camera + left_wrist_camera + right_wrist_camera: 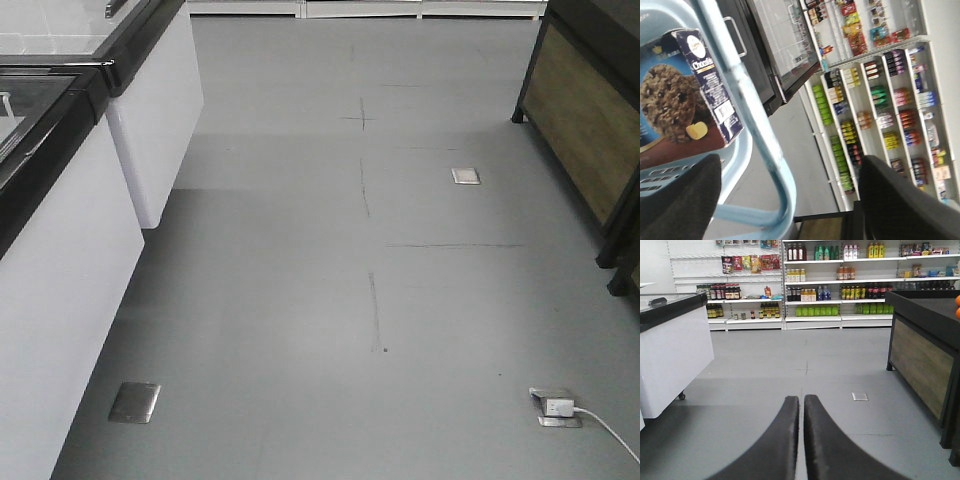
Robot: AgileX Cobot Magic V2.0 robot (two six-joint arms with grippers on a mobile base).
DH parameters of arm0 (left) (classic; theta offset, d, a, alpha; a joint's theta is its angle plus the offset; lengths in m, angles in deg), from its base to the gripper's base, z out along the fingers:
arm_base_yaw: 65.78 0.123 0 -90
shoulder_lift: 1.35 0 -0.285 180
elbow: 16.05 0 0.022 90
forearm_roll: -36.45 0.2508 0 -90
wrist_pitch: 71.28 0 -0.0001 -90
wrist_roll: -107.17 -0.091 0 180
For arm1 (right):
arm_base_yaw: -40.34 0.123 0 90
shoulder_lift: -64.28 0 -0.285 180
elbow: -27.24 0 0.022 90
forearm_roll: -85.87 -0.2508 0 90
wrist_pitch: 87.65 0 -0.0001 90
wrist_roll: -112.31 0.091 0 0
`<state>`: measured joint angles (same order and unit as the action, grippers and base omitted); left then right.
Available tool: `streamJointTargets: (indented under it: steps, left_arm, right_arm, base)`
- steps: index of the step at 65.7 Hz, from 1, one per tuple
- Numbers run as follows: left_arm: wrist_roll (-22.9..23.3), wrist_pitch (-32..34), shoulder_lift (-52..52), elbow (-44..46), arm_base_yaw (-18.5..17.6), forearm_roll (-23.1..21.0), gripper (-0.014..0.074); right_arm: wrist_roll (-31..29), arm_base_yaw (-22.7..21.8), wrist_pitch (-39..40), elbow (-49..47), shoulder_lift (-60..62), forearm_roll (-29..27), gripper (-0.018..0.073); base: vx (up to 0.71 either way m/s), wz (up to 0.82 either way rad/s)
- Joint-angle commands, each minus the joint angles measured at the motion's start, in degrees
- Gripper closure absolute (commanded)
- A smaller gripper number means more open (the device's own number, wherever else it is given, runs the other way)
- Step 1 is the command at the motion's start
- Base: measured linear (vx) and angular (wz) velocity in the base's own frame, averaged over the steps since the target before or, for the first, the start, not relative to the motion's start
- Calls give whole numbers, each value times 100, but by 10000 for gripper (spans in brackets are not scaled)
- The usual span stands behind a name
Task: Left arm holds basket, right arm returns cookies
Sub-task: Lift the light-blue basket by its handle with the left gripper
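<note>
In the left wrist view the light blue basket (738, 150) hangs close to the camera. One of its flat hoop handles (771, 165) runs between the two fingers of my left gripper (790, 167). The fingers stand wide apart on either side of the handle and do not pinch it. The cookies box (682, 97), navy and brown with a cookie picture and a barcode, stands inside the basket. My right gripper (801, 402) is shut and empty and points down the aisle above the grey floor. Neither arm shows in the front view.
A white chest freezer (60, 270) lines the left of the aisle and a black-and-wood display stand (585, 110) the right. Floor sockets (134, 402) and a plugged white charger (556, 407) lie on the floor. Stocked shelves (840, 280) close the far end.
</note>
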<state>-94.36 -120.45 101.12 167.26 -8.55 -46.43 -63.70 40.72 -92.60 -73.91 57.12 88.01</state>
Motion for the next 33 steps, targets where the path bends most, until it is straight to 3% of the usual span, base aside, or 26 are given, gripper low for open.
streamJointTargets:
  steps: [1, 12, 25, 33]
  left_arm:
    - [-417, 21, -23, 194, 7, -1084, 47]
    - [-595, -204, 395, 199, 7, -1932, 47]
    - [-599, -640, 882, 642, 7, -1928, 53]
    - [-574, -694, 1062, 987, 7, -1928, 106]
  right_arm:
    - [-44, -42, 411, 102, 73, 60, 570]
    - [-44, -42, 411, 102, 73, 60, 570]
    - [-44, -42, 411, 102, 73, 60, 570]
    - [-44, -42, 411, 102, 73, 60, 570]
  base:
    - [0, 0]
    - [0, 0]
    - [0, 0]
    - [0, 0]
